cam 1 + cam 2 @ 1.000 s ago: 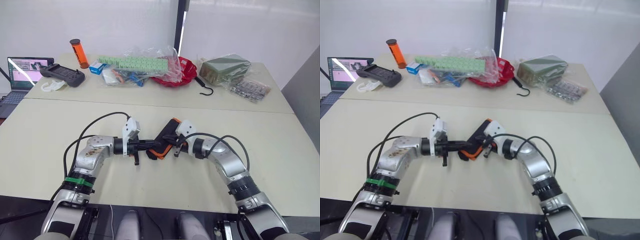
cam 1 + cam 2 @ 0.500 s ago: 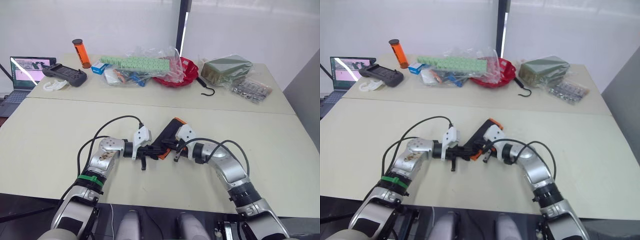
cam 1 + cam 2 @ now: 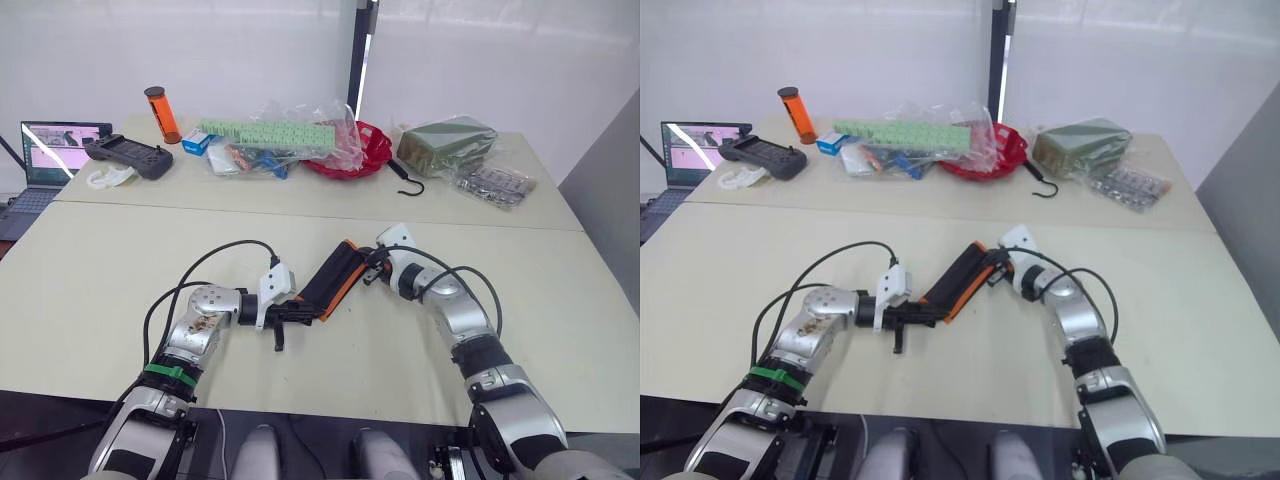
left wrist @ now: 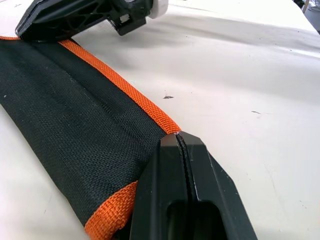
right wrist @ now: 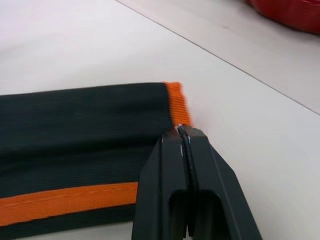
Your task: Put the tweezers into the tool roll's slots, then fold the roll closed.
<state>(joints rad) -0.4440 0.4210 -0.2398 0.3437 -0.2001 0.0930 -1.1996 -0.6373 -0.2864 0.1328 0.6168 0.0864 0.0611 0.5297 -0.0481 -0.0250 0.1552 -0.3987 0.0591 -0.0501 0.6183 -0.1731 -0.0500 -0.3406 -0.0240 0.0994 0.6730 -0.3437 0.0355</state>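
The roll point(image 3: 328, 283), folded into a long narrow black strip with orange trim, lies slantwise on the near tabletop point(image 3: 90, 270), between the robot's two arms. Its fabric face and orange edging run along both wrist views, and no tweezers or slots can be seen on the outer side that shows.

The far tabletop point(image 3: 300, 195) carries a row of clutter well apart from the roll: a laptop point(image 3: 52, 150) at the left edge, a dark handheld controller point(image 3: 127, 155) beside it, clear plastic bags holding a pale green strip point(image 3: 270, 132), a red bowl point(image 3: 355, 155), a green bag point(image 3: 448, 142) to the right, a packet of small metal parts point(image 3: 490, 182) beyond it, an orange cylinder point(image 3: 158, 113) standing upright, and a black hook point(image 3: 408, 183) lying near the bowl.

The left tool point(image 3: 299, 311) meets the roll's lower end. In the left wrist view its two fingers point(image 4: 170, 195) are pressed together at the roll's orange-bound corner, with no gap between them.

The right tool point(image 3: 369, 271) meets the upper end. In the right wrist view its fingers point(image 5: 167, 185) are likewise pressed together, tips against the orange-edged end of the roll, where a thin fold of fabric seems pinched.
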